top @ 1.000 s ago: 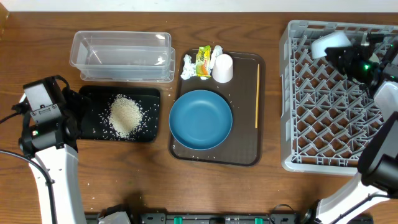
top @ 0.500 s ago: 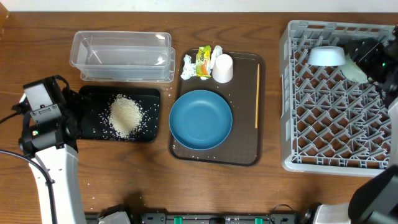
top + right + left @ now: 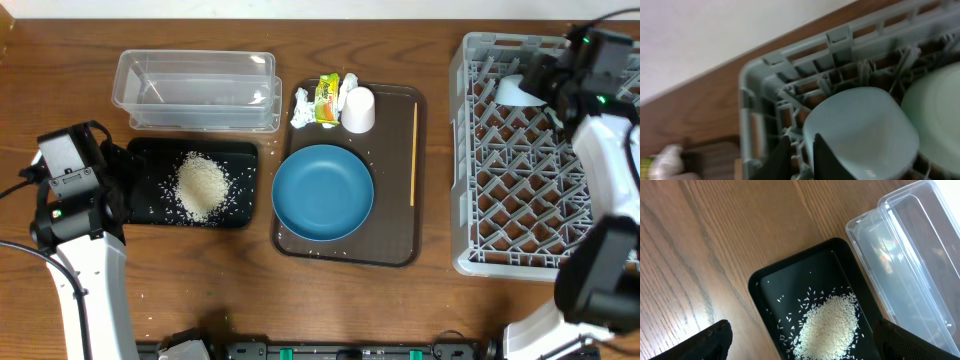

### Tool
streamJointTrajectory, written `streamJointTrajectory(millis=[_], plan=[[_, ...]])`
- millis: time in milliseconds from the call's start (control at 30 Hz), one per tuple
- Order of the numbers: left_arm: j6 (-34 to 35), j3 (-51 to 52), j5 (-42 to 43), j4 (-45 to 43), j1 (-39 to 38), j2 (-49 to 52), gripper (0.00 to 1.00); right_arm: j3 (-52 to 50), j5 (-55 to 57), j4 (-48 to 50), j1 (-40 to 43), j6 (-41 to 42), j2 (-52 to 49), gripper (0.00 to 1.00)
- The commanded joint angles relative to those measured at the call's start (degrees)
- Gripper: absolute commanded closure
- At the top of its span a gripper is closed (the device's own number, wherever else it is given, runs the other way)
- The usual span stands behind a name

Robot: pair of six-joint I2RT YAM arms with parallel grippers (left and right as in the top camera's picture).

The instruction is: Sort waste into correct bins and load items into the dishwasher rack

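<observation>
Loading appears to be under way and sorting only partly done. Two pale bowls are lying in the far-left corner of the rack (image 3: 520, 230): one bowl (image 3: 865, 135) and a second bowl (image 3: 935, 107) just right of it. The right fingers (image 3: 826, 159) are standing close together at the first bowl's rim. The blur makes it impossible to tell whether they are clamping it. The rice (image 3: 202, 186) is lying heaped in the black tray (image 3: 150, 150), so that waste is judged sorted. The tub (image 3: 195, 90), just beyond, is holding nothing. The left fingers (image 3: 715, 339) are hanging wide apart above the black tray, gripping nothing.

Waiting on the brown tray (image 3: 395, 240) are the blue bowl (image 3: 322, 192), the cup (image 3: 358, 110), the stick (image 3: 414, 155), the tissue (image 3: 300, 106) and the wrapper (image 3: 327, 100).

The bench (image 3: 60, 60) is showing brown wood grain, and stray grains are lying around the blue bowl. A plain pale wall (image 3: 715, 35) is rising behind the bench's far edge.
</observation>
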State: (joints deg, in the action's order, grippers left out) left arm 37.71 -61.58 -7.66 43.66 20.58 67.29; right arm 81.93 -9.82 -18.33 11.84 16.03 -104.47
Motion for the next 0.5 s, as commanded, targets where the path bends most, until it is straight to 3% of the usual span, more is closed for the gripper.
streamJointTrajectory(millis=[0, 167, 467], plan=[[0.5, -0.9, -0.3, 0.2, 0.3, 0.2, 0.09, 6.8, 7.2, -2.1, -1.0, -7.2, -3.6, 0.84], [0.5, -0.9, -0.3, 0.2, 0.3, 0.2, 0.08, 12.7, 9.0, -6.9, -1.1, -10.4, -7.7, 0.86], [0.5, -0.9, -0.3, 0.2, 0.3, 0.2, 0.09, 12.8, 8.8, -4.6, -1.0, -16.4, -12.5, 0.91]])
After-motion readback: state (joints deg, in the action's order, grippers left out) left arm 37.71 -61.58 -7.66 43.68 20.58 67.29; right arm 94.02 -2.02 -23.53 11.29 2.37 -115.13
